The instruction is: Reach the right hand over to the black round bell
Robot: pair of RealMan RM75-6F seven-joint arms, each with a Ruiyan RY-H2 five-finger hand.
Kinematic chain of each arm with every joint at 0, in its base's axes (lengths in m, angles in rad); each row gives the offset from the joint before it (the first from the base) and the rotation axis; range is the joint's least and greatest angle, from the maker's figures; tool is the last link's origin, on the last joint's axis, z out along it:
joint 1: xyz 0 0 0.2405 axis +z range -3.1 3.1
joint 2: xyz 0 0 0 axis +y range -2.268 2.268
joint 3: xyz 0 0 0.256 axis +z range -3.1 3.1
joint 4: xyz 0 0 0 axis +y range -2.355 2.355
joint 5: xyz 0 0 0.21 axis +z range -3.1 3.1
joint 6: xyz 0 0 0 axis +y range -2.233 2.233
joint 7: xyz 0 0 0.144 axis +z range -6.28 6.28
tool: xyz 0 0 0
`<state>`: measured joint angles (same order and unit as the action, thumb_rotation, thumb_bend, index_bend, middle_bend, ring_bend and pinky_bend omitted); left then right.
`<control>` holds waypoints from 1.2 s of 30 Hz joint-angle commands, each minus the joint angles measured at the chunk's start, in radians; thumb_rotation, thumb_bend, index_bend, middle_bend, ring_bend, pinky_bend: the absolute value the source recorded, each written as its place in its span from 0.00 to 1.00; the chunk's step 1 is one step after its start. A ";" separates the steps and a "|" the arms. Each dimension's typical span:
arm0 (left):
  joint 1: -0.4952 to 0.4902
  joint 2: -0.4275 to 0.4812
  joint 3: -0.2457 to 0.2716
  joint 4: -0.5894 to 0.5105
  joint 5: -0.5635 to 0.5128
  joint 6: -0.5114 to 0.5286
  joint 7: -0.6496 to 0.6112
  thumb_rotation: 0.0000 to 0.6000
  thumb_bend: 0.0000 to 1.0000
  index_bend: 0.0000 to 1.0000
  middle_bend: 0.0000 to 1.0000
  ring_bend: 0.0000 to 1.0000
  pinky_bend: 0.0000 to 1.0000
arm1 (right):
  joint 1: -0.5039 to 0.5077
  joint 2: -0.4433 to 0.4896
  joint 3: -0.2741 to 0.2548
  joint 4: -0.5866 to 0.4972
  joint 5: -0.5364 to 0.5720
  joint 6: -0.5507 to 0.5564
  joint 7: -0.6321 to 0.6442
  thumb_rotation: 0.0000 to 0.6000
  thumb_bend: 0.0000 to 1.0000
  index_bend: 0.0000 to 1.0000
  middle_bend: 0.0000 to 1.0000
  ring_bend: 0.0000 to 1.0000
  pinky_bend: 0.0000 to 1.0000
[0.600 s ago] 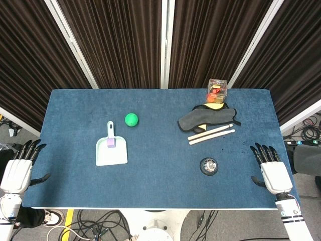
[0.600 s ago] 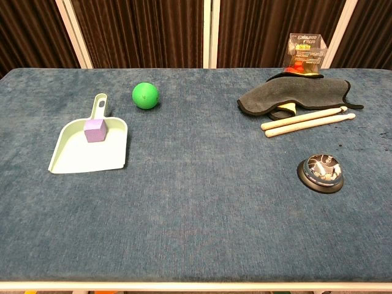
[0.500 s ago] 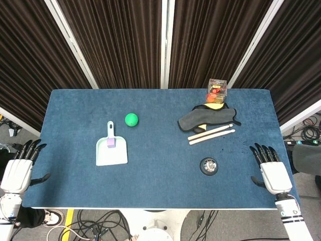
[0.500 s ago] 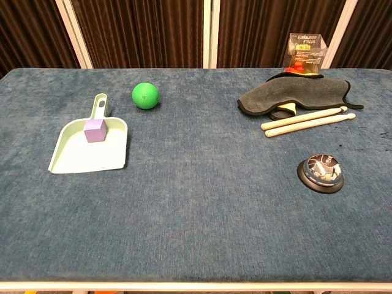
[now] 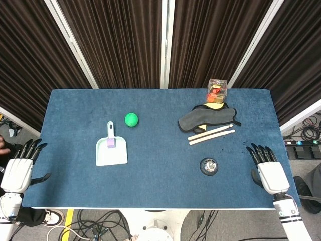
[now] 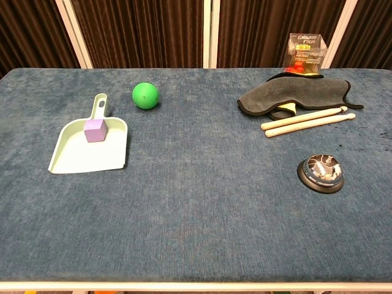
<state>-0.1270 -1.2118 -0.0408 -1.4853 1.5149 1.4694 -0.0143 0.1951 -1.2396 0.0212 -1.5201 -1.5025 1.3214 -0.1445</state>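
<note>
The black round bell (image 5: pixel 209 165) with a shiny metal top sits on the blue table toward the front right; the chest view shows the bell (image 6: pixel 321 173) too. My right hand (image 5: pixel 266 167) hovers over the table's right edge, well to the right of the bell, fingers spread and holding nothing. My left hand (image 5: pixel 20 166) stays off the table's left edge, fingers apart and empty. Neither hand appears in the chest view.
Two wooden sticks (image 5: pixel 211 134) lie behind the bell, by a grey cloth (image 5: pixel 205 116) and a small clear box (image 5: pixel 217 90). A pale green dustpan (image 5: pixel 111 148) holding a purple cube (image 5: pixel 110 142) and a green ball (image 5: pixel 131 119) sit at the left.
My right hand has shifted slightly left, toward the bell. The left hand and all objects stay where they were.
</note>
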 commanded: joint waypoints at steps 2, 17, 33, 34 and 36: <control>0.006 -0.001 0.005 0.002 0.000 0.003 -0.002 1.00 0.09 0.15 0.07 0.01 0.16 | -0.005 -0.012 0.002 0.007 -0.006 0.019 -0.020 1.00 1.00 0.00 0.10 0.05 0.09; 0.005 -0.014 0.007 0.022 -0.003 -0.003 -0.010 1.00 0.09 0.15 0.07 0.01 0.15 | 0.004 -0.021 -0.019 0.027 -0.035 0.001 -0.001 1.00 1.00 0.00 0.94 0.89 0.78; 0.009 -0.023 0.012 0.044 -0.012 -0.013 -0.018 1.00 0.09 0.15 0.07 0.01 0.15 | 0.049 -0.070 -0.095 0.015 -0.064 -0.150 -0.093 1.00 1.00 0.00 0.94 0.89 0.78; 0.009 -0.023 0.012 0.046 -0.012 -0.011 -0.019 1.00 0.09 0.15 0.07 0.01 0.15 | 0.051 -0.074 -0.096 0.015 -0.063 -0.154 -0.099 1.00 1.00 0.00 0.94 0.89 0.78; 0.011 -0.023 0.011 0.049 -0.014 -0.011 -0.024 1.00 0.09 0.15 0.07 0.01 0.15 | 0.055 -0.084 -0.098 0.015 -0.061 -0.164 -0.111 1.00 1.00 0.00 0.94 0.89 0.78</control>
<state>-0.1168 -1.2353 -0.0293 -1.4367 1.5011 1.4583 -0.0376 0.2478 -1.3200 -0.0745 -1.5047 -1.5637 1.1611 -0.2516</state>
